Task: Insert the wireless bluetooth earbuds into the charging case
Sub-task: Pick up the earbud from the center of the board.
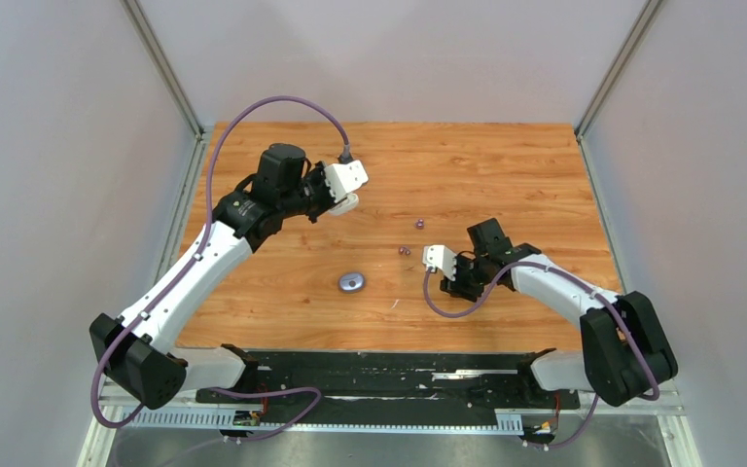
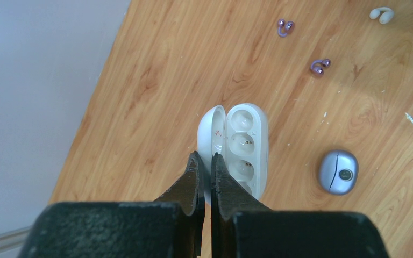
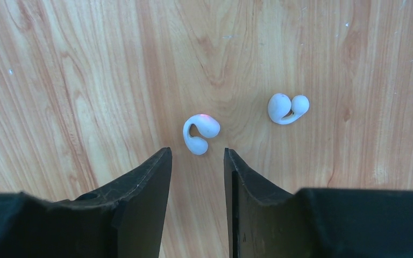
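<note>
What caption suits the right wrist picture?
Open right end effector poised by one glossy white hooked earbud, its twin nearby, on wooden table.

a wooden table [image 1: 506, 165] flecked with pale scuffs sits between plain grey walls [image 1: 58, 146]; a black mounting rail [image 1: 399, 375] spans its near edge.

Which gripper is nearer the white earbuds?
Right. The right gripper, open, is just short of the white earbuds; the left gripper is far off, holding the white case.

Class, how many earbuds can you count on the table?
4: two white earbuds lie apart just ahead of the open right claw; two purple earbuds lie apart beyond the open white case.
</note>
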